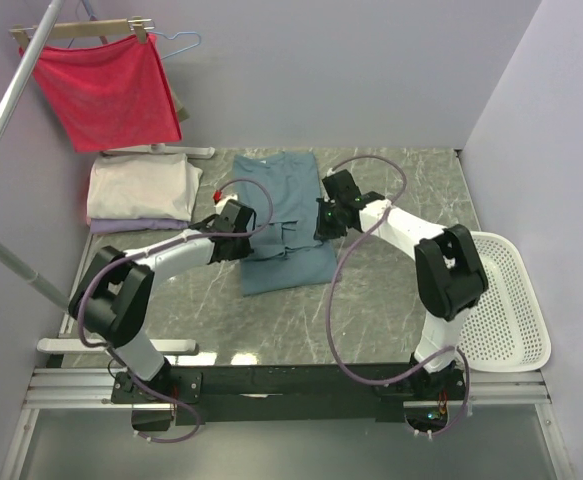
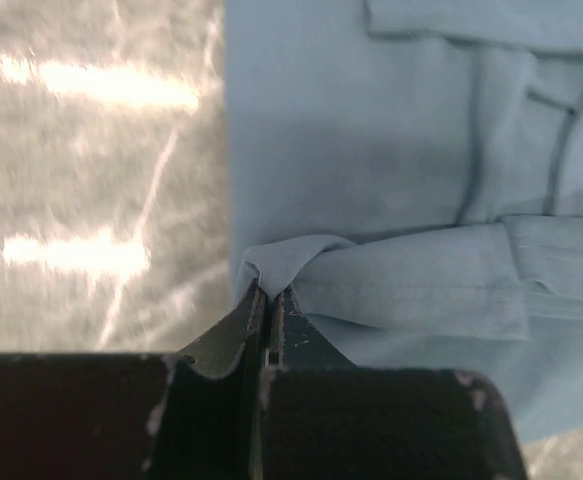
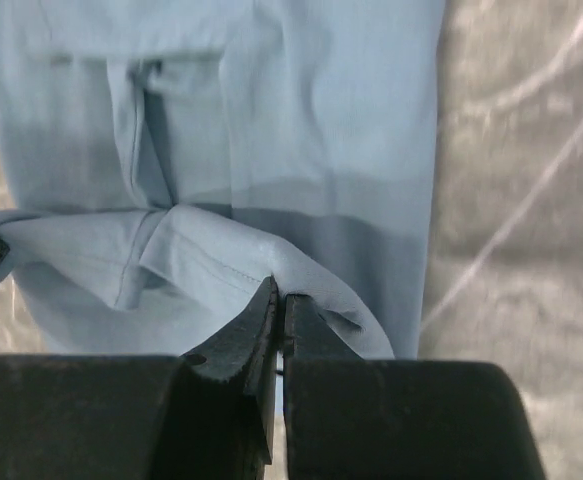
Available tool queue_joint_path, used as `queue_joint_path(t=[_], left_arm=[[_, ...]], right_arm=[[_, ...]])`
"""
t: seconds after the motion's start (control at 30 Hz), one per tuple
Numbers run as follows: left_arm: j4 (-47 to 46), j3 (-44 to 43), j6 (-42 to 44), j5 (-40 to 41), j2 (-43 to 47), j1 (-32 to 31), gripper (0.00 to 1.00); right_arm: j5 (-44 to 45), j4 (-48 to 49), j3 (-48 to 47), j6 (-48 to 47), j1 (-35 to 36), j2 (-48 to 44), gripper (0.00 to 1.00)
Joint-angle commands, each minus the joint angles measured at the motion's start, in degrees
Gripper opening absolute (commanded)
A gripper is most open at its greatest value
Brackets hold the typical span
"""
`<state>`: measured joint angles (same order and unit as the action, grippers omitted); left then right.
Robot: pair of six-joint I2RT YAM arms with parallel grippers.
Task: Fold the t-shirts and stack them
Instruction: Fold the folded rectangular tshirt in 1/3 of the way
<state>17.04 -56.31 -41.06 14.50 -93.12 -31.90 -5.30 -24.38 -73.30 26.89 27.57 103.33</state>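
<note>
Teal-blue t-shirt [image 1: 279, 200] lies partly folded on the marbled table [image 1: 371, 300], stretched between the two grippers. The left gripper [image 2: 268, 295] is clenched on a raised fold of cloth at the shirt's left edge. The right gripper [image 3: 279, 297] pinches a lifted fold at its right edge. Beyond and left of the left gripper, a folded cream t-shirt [image 1: 139, 188] sits on a lavender t-shirt [image 1: 131, 225], below a hanging red cloth [image 1: 106, 90]. A white perforated tray [image 1: 506, 300] rests right of the right arm.
</note>
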Motion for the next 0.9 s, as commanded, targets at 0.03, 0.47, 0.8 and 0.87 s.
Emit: queue_joint_path(t=[0.03,0.47,0.8,0.87], left_arm=[[-5.43,-3.89,4.66,-2.64,-2.85,2.54,0.01],[-4.91,-8.47,9.16,-2.80,-2.42,4.04,0.99],[-6.05,2.43,6.08,-20.10,5.93,2.55,0.99],[-6.92,4.27,5.73,-21.61,6.99,2.11,0.99]], right_arm=[[1.08,0.21,-7.11,-1.58,-2.26,5.11,0.00],[-0.47,2.32,-8.00,-3.52,-4.90,1.70,0.59],[-10.52,2.32,-1.33,-0.35,-2.52,-2.95,0.58],[-11.04,2.58,0.08,-0.44,-1.82,-3.40,0.57]])
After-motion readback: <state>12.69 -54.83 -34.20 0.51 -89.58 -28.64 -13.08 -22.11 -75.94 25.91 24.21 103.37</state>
